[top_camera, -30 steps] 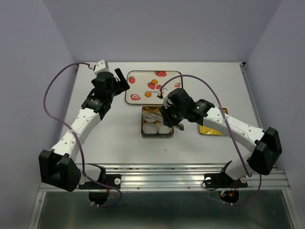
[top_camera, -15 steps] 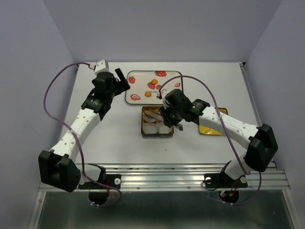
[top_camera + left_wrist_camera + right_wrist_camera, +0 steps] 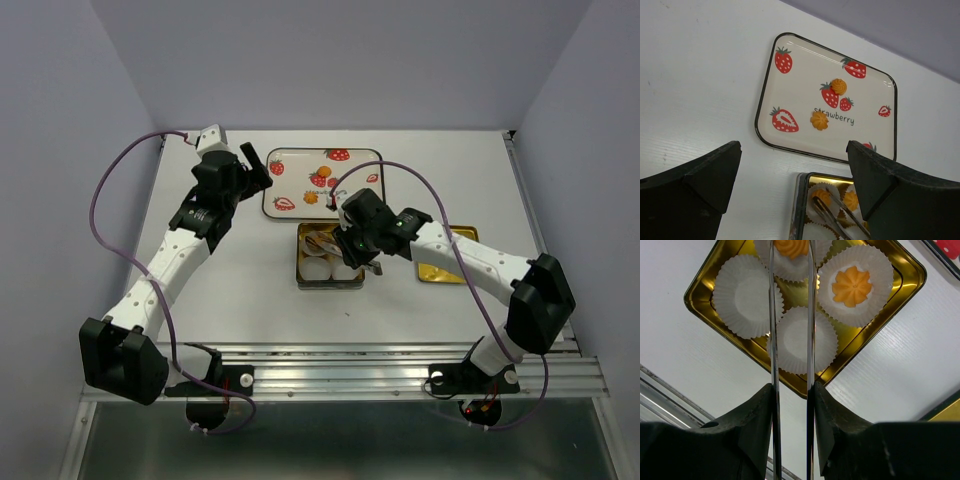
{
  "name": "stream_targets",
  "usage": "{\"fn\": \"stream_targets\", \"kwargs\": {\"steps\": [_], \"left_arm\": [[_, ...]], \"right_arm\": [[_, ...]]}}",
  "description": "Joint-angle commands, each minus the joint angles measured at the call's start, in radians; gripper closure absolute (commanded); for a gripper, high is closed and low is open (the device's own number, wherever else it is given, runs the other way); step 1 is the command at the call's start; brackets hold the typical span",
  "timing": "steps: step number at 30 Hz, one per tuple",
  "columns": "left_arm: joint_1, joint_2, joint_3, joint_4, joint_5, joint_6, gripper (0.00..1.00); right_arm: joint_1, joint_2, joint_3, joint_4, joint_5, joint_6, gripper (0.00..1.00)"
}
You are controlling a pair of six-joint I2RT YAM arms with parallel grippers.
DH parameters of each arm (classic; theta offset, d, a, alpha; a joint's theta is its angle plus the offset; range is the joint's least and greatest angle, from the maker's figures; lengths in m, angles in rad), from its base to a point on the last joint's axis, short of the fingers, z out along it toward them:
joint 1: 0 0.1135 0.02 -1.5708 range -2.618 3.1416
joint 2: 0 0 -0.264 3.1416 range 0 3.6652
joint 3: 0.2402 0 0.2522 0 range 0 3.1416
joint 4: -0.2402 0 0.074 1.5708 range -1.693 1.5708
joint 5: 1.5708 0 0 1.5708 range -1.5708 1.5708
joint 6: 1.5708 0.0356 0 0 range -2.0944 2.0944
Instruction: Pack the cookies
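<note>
Two orange cookies lie on the strawberry tray (image 3: 765,100): one (image 3: 838,86) and another (image 3: 819,120). Two more sit in white paper cups in the square gold tin (image 3: 700,300): one (image 3: 852,286) and one (image 3: 791,246) between the arms of the metal tongs (image 3: 771,340). My right gripper (image 3: 792,390) is shut on the tongs over the tin (image 3: 300,278); their tips reach the far-left cup, and I cannot tell whether they pinch that cookie. My left gripper (image 3: 795,165) is open and empty above the table beside the tray's left side (image 3: 258,165).
Two empty white paper cups (image 3: 745,295) (image 3: 799,340) fill the tin's near side. A flat gold lid (image 3: 445,270) lies to the tin's right, partly under my right arm. The table's near edge has a metal rail (image 3: 350,375).
My right arm has moved a little lower over the tin, carrying the tongs toward the far-left cup. My left arm has not moved.
</note>
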Motion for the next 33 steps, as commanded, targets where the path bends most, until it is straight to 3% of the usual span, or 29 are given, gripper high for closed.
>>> {"fn": "stream_targets", "kwargs": {"steps": [1, 14, 25, 33], "left_arm": [[-0.004, -0.034, -0.007, 0.031, -0.007, 0.008, 0.01], [-0.004, -0.051, -0.025, 0.041, -0.014, 0.011, 0.01], [-0.006, -0.052, -0.027, 0.043, -0.014, 0.013, 0.01], [-0.004, -0.051, -0.025, 0.044, -0.003, 0.015, 0.01]], "right_arm": [[0.005, 0.007, 0.009, 0.041, 0.021, -0.003, 0.64], [0.005, 0.037, 0.013, 0.045, 0.032, 0.014, 0.62], [0.005, 0.019, 0.020, 0.037, 0.036, 0.036, 0.53], [0.005, -0.006, 0.047, 0.021, 0.047, 0.034, 0.52]]}}
